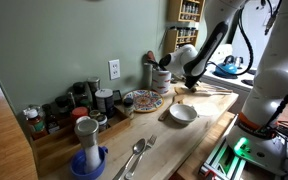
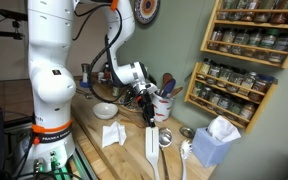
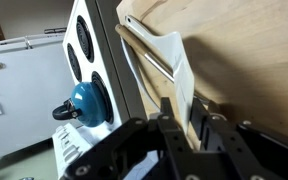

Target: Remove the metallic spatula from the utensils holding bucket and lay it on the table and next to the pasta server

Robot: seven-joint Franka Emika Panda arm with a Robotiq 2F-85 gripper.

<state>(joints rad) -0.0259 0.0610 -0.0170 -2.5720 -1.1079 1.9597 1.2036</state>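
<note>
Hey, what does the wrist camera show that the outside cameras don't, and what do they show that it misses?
Only the wrist view: the stove's black burners and, close up, the metallic spatula lying below the fingers of the claw, which is partly open. Only the exterior views: the utensil bucket, white bowl, spice rack and tissue box. Shared: the claw, the metallic spatula, seen small from outside, and the wooden table.
</note>
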